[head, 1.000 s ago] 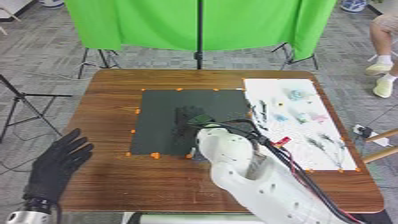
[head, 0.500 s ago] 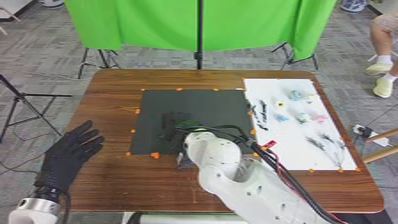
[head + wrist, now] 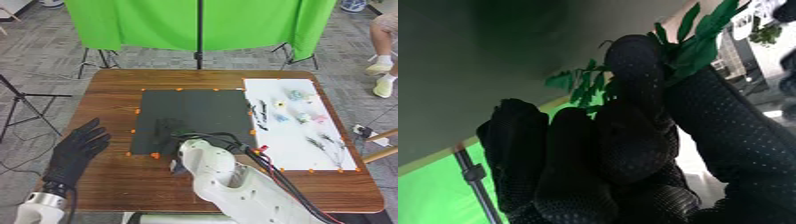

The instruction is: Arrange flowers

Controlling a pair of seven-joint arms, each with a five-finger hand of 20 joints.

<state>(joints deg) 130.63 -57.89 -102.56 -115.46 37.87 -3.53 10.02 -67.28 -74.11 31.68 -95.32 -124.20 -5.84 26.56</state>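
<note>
My right hand is over the left part of the black mat, dark against it. In the right wrist view the thumb and a finger of my right hand pinch a green leafy stem, with leaves sticking out on both sides of the fingertip. My left hand is held over the table's left edge, its fingers straight and spread. On the white sheet at the right lie a yellow flower, a blue one, a pink one and thin dark sprigs.
Orange tape pieces mark the black mat's border. The brown table extends around the mat. Behind it hang a green cloth and a dark upright pole; black cables run along my right arm.
My right hand and arm have shifted left across the black mat and slightly nearer. My left hand has moved a little forward and to the right.
</note>
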